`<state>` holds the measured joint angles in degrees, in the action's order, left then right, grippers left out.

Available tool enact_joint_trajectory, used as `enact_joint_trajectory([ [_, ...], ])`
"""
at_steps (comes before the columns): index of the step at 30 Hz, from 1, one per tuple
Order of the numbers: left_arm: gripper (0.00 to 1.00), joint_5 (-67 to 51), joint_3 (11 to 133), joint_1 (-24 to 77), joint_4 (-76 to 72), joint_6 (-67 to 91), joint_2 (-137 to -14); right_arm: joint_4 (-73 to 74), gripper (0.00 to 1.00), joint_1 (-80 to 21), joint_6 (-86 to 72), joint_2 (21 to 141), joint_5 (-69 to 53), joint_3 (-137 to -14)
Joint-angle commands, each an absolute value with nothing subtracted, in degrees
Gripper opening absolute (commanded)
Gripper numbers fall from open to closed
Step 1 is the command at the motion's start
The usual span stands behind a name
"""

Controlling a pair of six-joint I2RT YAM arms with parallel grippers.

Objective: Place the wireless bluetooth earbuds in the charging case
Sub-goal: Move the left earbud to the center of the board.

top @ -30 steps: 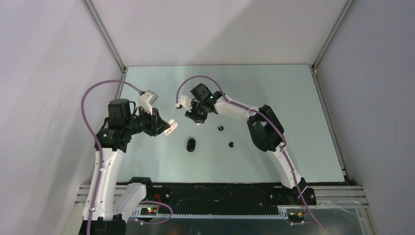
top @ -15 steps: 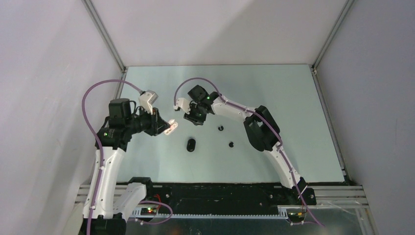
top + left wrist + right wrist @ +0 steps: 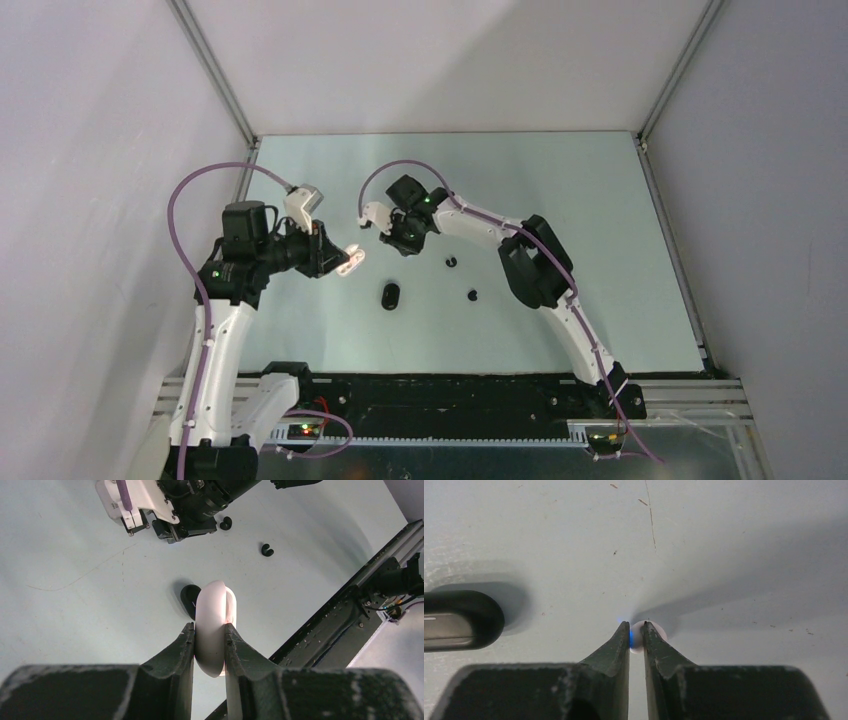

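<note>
The right fingers (image 3: 616, 652) pinch a white earbud (image 3: 657, 630) at their very tips, so it may squirt free on lifting; the left fingers (image 3: 175, 655) grip a white case (image 3: 214, 620).

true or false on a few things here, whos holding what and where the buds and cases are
1. The left gripper is clamped on a white oval case. True.
2. The right gripper pinches a black bud. False: it pinches a white earbud at the table surface.
3. Two black earbuds lie loose on the table. True.
4. The black charging case is held in a gripper. False: it lies on the table, apart from both.
</note>
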<state>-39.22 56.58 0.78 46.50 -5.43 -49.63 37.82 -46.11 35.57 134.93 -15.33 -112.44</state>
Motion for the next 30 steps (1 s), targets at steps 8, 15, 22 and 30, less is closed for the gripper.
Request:
enact_joint_trajectory([
  [8, 0.00, -40.94, 58.35, 0.26, 45.90, -5.15, -48.77, 42.11, 0.05, -42.52, 34.07, 127.39, -21.24, -106.63],
  [15, 0.00, -41.85, 57.78, 0.27, 45.90, -5.03, -48.94, 45.78, 0.00, -38.88, 32.18, 120.91, -34.04, -100.28],
  [22, 0.00, -41.99, 57.24, 0.26, 45.96, -4.93, -49.06, 49.53, 0.00, -35.36, 29.17, 116.11, -51.22, -94.18],
  [30, 0.00, -41.32, 57.47, 0.26, 45.94, -4.40, -49.34, 44.95, 0.03, -34.42, 23.51, 113.04, -46.32, -88.42],
])
